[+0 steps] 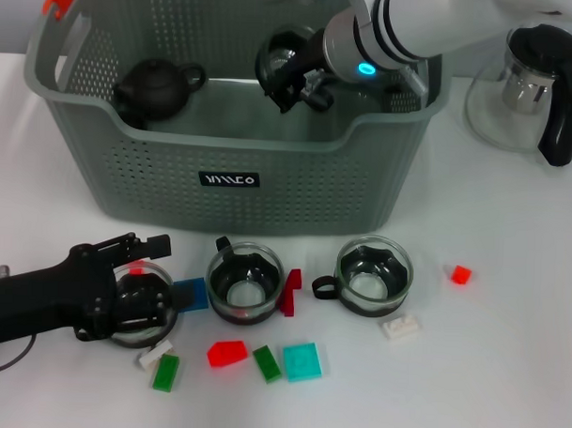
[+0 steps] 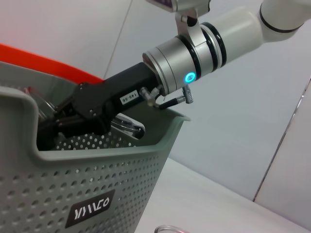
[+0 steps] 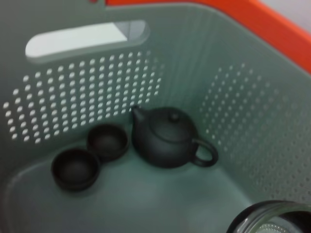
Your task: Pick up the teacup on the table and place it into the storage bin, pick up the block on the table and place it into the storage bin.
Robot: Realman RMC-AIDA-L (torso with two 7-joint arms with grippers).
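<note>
The right tool (image 1: 289, 78) holds a glass teacup (image 1: 280, 59) clamped inside the grey-green storage bin (image 1: 233, 179) at the bench's far edge, to the right of a dark teapot (image 1: 157, 86) and two dark cups (image 3: 92, 154). The left tool (image 1: 140, 298) is open above another glass cup (image 1: 137, 305) near the front left edge, with coloured blocks (image 1: 228, 353) just beside it. Released from this height, the glass could strike the bin floor and chip

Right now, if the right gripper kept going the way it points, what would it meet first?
Probably the storage bin floor: the right gripper angles down into it holding a glass teacup. The dark teapot sits farther along; depth is unclear.
</note>
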